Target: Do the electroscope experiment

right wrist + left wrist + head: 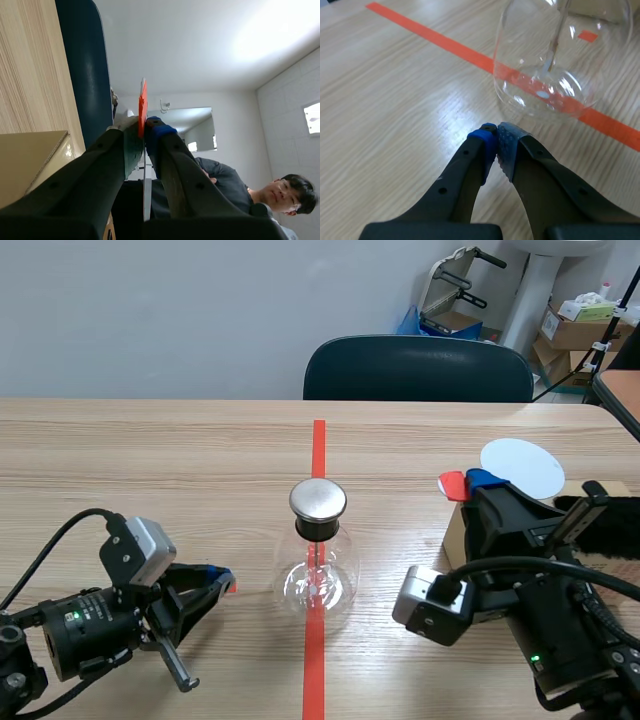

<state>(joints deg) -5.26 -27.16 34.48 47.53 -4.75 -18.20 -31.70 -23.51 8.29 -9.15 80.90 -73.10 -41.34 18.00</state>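
- At the right gripper [144,127]: closed on the orange-red end of a thin white disc, seen edge-on, pinched between the pads and poking out past the tips. Raised and aimed about level, away from the table [150,470].
- Just beside it, at about 2 o'clock in the scene view: the white disc [522,467]. Part of the held thing, not lying apart from it.
- At the left gripper [496,134]: closed on nothing, pads touching, low over the wood.
- Outward to the electroscope flask [318,575]: standing on the red tape line [318,450] mid-table, between the two arms. Long axis upright, metal cap [318,500] on top, thin rod hanging down inside the clear bulb.
- From the left gripper: at 3 o'clock in the scene view, near, with the bulb just ahead of the fingertips.
- From the right gripper: cap at about 9 o'clock, well apart.
- Nearer on the left, then, but empty-handed there. With the disc on the right, probably a swing toward 9 o'clock and a tilt downward to bring disc to cap.
- Worth watching: light glass, probably easy to nudge off the line.
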